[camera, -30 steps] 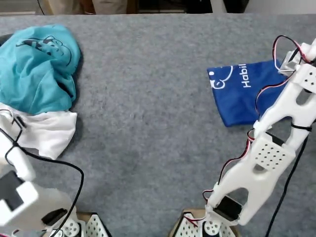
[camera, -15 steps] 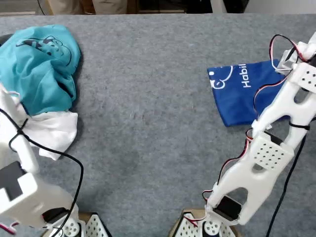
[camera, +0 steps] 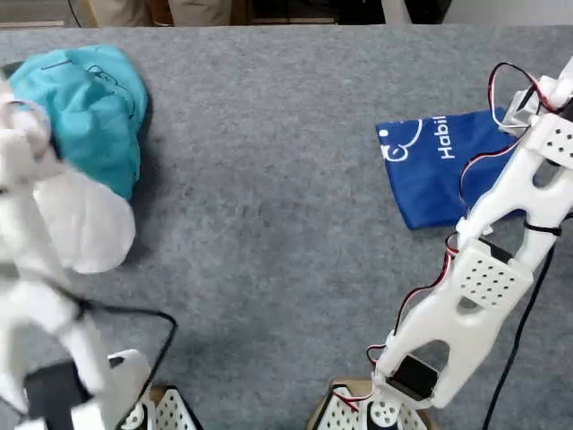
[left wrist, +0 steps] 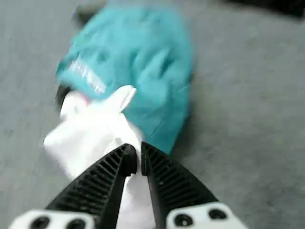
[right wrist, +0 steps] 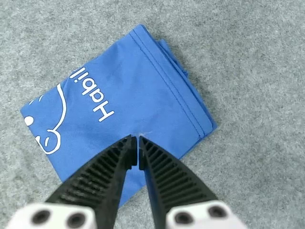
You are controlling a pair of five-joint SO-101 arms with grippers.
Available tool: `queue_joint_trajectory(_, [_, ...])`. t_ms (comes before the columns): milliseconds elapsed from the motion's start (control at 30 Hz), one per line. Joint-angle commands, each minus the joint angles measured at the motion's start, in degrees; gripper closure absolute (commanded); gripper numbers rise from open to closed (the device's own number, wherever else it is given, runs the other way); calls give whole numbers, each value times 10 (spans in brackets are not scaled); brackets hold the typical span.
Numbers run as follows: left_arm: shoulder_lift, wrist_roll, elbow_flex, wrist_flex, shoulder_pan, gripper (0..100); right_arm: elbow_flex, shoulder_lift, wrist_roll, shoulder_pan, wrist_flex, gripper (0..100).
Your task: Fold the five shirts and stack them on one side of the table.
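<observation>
Evidently the left end effector (left wrist: pixel 135 160) pinches the white shirt (left wrist: pixel 90 138), likely to draw it off the teal shirt (left wrist: pixel 138 62) just beyond its tips. The right end effector (right wrist: pixel 134 143), closed and empty, hangs over the folded blue shirt (right wrist: pixel 143 86) beneath it, the probable stack base.
</observation>
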Motion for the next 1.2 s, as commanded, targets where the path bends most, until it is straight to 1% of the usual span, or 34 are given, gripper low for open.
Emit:
queue_joint_trajectory(0, [-77, 41, -98, -17, 172, 982, -21, -40, 3, -7, 10, 979])
queue_joint_trajectory(67, [-80, 47, -102, -55, 267, 982, -21, -40, 3, -6, 10, 979])
queue_joint_trajectory(133, [-79, 48, -100, -81, 345, 982, -21, -40, 3, -5, 10, 979])
queue_joint_trajectory(233, [-58, 49, -68, -111, 406, 982, -21, -40, 3, -5, 10, 979])
queue_joint_trajectory(300, [-41, 73, -49, -120, 445, 981, -21, -40, 3, -6, 10, 978])
queue_joint_trajectory(367, [-16, 104, -27, -113, 462, 953, -21, -40, 4, -8, 10, 976])
queue_joint_trajectory(433, [7, 135, 10, -95, 461, 856, -21, -41, 5, -10, 10, 974])
queue_joint_trajectory(500, [26, 184, 34, -55, 461, 753, -20, -47, 10, -10, 10, 950])
queue_joint_trajectory(567, [31, 225, 49, -6, 461, 719, -3, -65, 35, -13, 10, 866])
queue_joint_trajectory(667, [29, 211, 61, 51, 461, 717, 64, -116, 87, -36, 10, 713])
queue_joint_trajectory(733, [27, 187, 55, 80, 461, 718, 131, -165, 122, -64, 10, 653])
queue_joint_trajectory(800, [13, 163, 42, 95, 433, 719, 209, -219, 138, -101, 10, 654])
queue_joint_trajectory(933, [-58, 134, 63, 93, 308, 719, 380, -330, 139, -204, 9, 713])
queue_joint_trajectory(1033, [-102, 126, 157, 93, 203, 719, 508, -393, 136, -295, 7, 761])
queue_joint_trajectory(1167, [-130, 38, 359, 86, 73, 719, 652, -427, 137, -393, 4, 781])
